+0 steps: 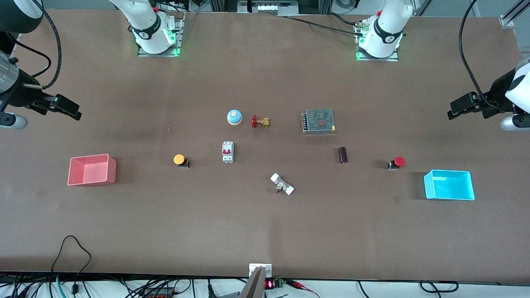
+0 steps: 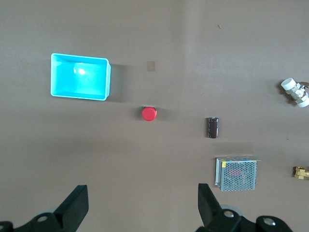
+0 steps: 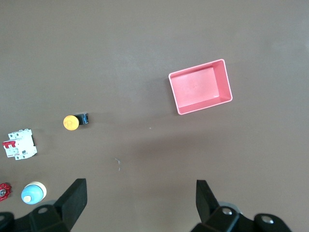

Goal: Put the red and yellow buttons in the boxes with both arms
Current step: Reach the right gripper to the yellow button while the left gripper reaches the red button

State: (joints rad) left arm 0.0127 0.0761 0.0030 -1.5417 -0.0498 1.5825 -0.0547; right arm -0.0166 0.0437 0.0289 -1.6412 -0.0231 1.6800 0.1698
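The red button (image 1: 397, 162) stands on the table beside the cyan box (image 1: 449, 185), toward the left arm's end. The yellow button (image 1: 180, 159) stands some way from the pink-red box (image 1: 92, 170), toward the right arm's end. Both boxes are empty. My left gripper (image 1: 454, 110) hangs open and empty high over the table's edge at its end; its wrist view shows the red button (image 2: 149, 113) and the cyan box (image 2: 79, 76) below the gripper (image 2: 143, 203). My right gripper (image 1: 73, 111) hangs open and empty likewise; its wrist view shows the yellow button (image 3: 72, 122) and the pink-red box (image 3: 200, 87).
In the table's middle lie a blue bell (image 1: 234, 117), a brass valve (image 1: 260, 121), a metal mesh power supply (image 1: 318, 121), a white circuit breaker (image 1: 227, 152), a dark cylinder (image 1: 342, 155) and a white-capped fitting (image 1: 282, 184).
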